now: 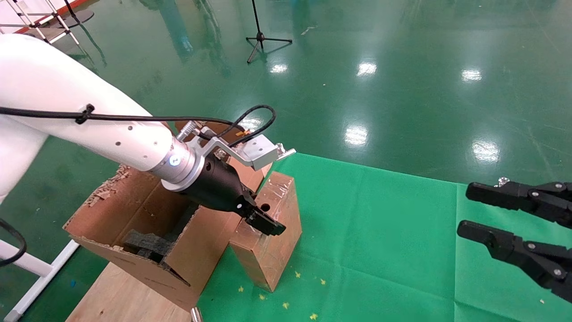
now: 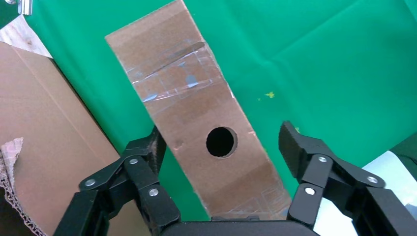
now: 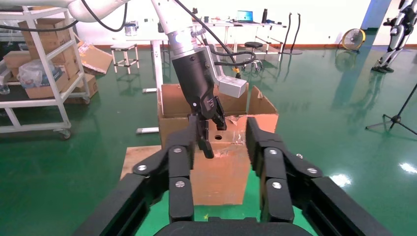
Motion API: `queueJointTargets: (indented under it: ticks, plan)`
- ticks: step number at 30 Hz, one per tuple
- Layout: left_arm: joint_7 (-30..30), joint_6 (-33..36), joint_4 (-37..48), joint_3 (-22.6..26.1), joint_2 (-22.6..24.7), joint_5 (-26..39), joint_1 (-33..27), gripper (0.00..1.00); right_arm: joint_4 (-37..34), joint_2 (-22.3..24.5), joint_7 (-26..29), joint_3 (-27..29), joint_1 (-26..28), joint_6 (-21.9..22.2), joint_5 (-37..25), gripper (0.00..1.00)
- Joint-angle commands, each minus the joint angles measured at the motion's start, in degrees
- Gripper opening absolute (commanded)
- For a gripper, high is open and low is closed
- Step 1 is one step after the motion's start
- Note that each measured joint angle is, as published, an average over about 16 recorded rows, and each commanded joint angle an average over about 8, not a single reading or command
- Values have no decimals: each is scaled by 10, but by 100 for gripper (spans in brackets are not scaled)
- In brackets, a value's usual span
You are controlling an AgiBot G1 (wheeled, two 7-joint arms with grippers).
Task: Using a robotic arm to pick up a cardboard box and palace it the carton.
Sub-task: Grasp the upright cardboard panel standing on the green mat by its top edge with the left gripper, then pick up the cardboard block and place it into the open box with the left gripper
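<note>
Green cloth covers the surface (image 1: 380, 214), and the largest thing on its edge is the carton (image 1: 134, 223), flaps upright, torn along the rims, with black foam blocks (image 1: 147, 243) inside. It stands just behind the left fingers, on the side away from the open cloth. The cardboard box (image 1: 272, 241), taped and with a round hole (image 2: 221, 142) in its upper face, stands beside the carton wall, directly between the left fingers.

The step in hand looks like the grasp. The robotic arm (image 1: 111, 134) has its left gripper (image 2: 223, 147) down over the box top, fingers (image 2: 142, 162) spread wide; one pad sits at or very near one long side of the box, while the other pad stands clear of the opposite side, so nothing is held yet. Next, I judge, the fingers must close squarely across the box's narrow width, then lift it high enough to clear the carton's flap before carrying it over and down.

What stands in the way is mainly that near flap and the foam blocks, which limit where the box can settle. Glossy tape may make the grip slippery.

The right gripper (image 1: 496, 214) hangs idle well off to the side over the cloth, its fingers open and empty. A tripod stand (image 1: 263, 38) is far off on the floor.
</note>
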Motion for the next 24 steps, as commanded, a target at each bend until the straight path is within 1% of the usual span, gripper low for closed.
queueJointTargets:
  ticks: [1,11,15,19,24]
  plan:
    - [0,0,0,0,0,0,0,0,0,0,0,0,0,0,0,100]
    - [1,0,4,-1,0,-1,0,0,0,0,0,0,0,0,0,100]
    - [12,-1,14,-3,0,-5,-7,0,0,0,0,0,0,0,0,100]
    - [38,-2,28,-19,-12,-24,-30,0,0,0,0,0,0,0,0,100]
    - [91,-3,57,-55,-44,-53,-84,0,0,0,0,0,0,0,0,100]
